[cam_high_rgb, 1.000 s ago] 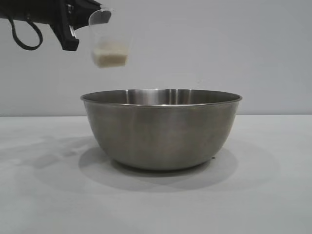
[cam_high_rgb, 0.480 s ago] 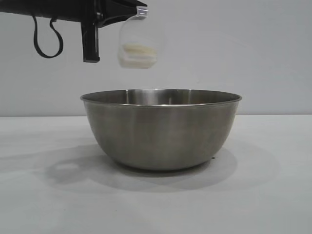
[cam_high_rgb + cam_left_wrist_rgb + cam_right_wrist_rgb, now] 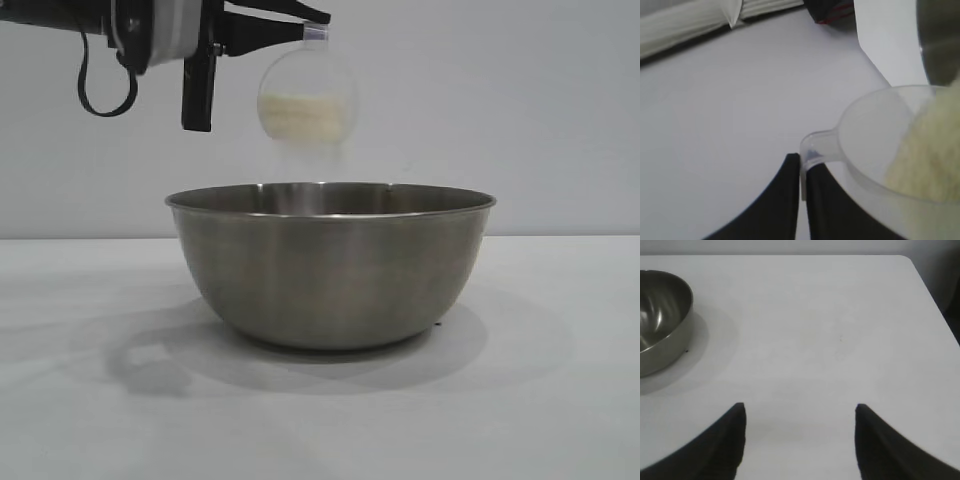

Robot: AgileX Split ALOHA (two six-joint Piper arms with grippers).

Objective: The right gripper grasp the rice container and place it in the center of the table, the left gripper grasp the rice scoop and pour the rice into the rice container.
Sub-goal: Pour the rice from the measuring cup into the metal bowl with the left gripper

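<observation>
Since a second ago your left gripper (image 3: 312,25) has carried the rice scoop (image 3: 307,95) rightward from above the bowl's left edge to a spot above its left half, and rolled it onto its side, so you now look at its round face with the rice (image 3: 305,115) heaped low inside and a faint blur of grains below its lip. You can see its fingers (image 3: 785,200) pressed together on the scoop's thin handle tab, with the black cable loop (image 3: 105,85) hanging from the arm at far left. Below, the rice container (image 3: 330,265) stands upright in the middle of the plain white table (image 3: 540,400), casting a soft shadow on both sides; behind it is only a bare pale wall (image 3: 520,100). Nothing stands between scoop and bowl. Further right, your right gripper (image 3: 800,412) hovers over bare tabletop well apart from the container, its two fingers spread wide and holding nothing.
</observation>
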